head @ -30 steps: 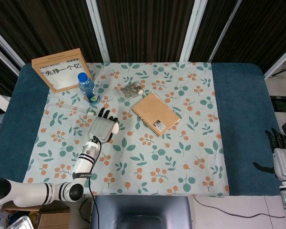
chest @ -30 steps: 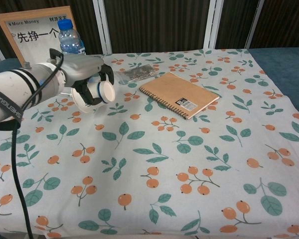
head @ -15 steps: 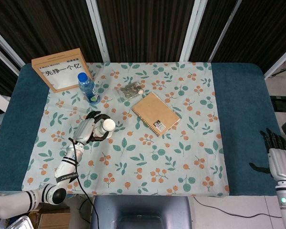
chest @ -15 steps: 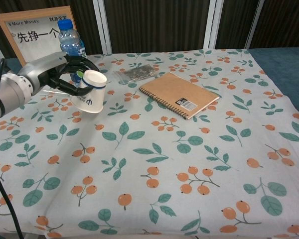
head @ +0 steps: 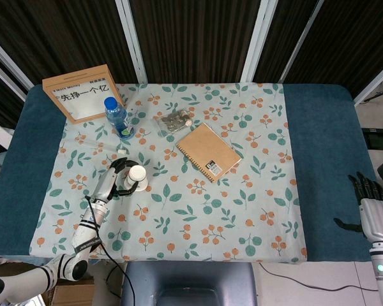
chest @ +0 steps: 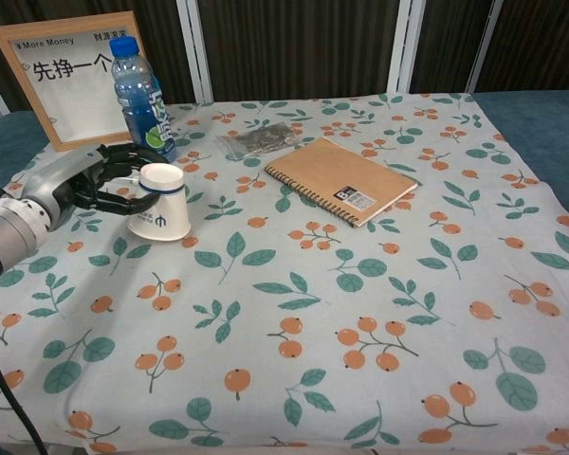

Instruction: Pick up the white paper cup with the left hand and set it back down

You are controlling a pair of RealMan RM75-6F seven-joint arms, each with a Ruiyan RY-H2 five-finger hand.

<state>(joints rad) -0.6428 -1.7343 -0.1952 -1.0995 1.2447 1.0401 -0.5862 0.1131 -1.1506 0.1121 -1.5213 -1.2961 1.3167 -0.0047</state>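
Observation:
The white paper cup [head: 136, 177] [chest: 159, 201] stands upside down on the floral tablecloth [head: 198, 210], left of centre. My left hand [head: 117, 178] [chest: 97, 180] lies on the cup's left side, and its dark fingers [chest: 123, 156] curl around the cup's back and side and still seem to grip it. My right hand [head: 370, 205] hangs off the table's right edge with its fingers spread and holds nothing. The chest view does not show the right hand.
A blue water bottle [head: 118, 118] [chest: 140, 90] stands just behind the cup, with a wooden framed sign [head: 80, 92] [chest: 71, 71] beyond it. A brown spiral notebook [head: 208, 152] [chest: 339, 180] and a clear bag of snacks [head: 172, 121] [chest: 258, 140] lie to the right.
The left hand has turned the tilted cup mouth down and lowered it onto the cloth, moving back toward the left. The right hand has barely moved.

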